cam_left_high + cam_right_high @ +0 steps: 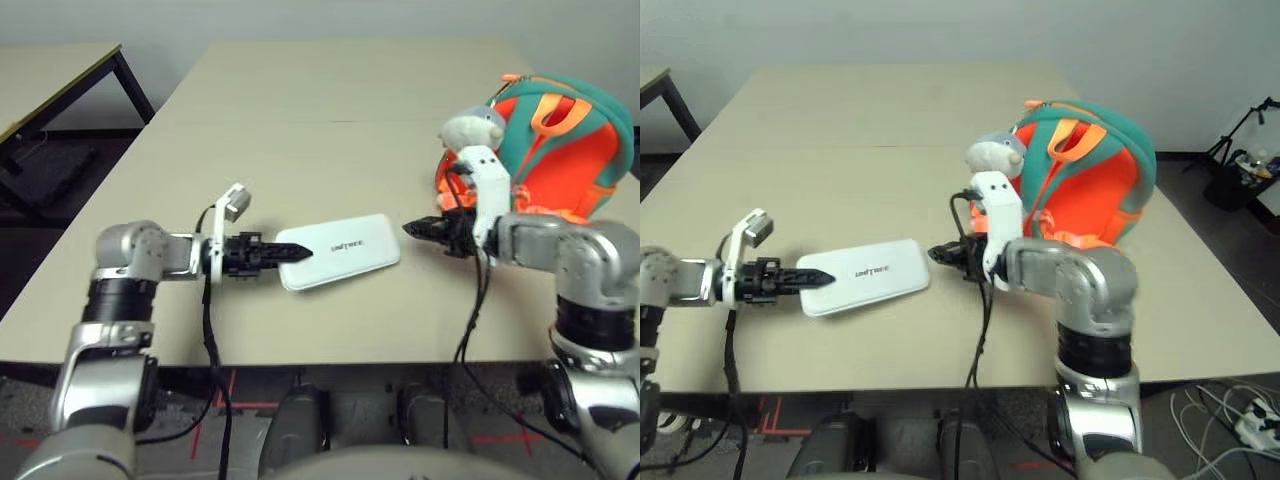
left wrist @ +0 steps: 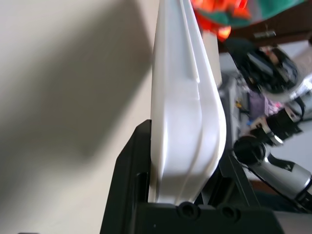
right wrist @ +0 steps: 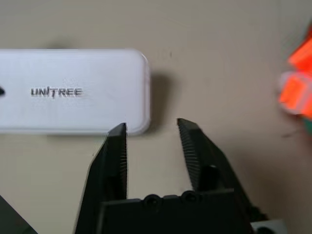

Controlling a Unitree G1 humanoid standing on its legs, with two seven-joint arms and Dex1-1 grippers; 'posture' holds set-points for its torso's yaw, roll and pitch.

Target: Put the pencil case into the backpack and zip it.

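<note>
Gripping the case by its 9 o'clock end, the left fingers hold it up above the desk, long axis toward the right gripper, open and empty; the backpack stands at 2 o'clock.

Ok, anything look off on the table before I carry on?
Nothing stands out. The case is off the table and intact, its end clamped in the left gripper. The right gripper is open and empty near its other end. The backpack stands upright behind; whether it is unzipped can't be told.
</note>
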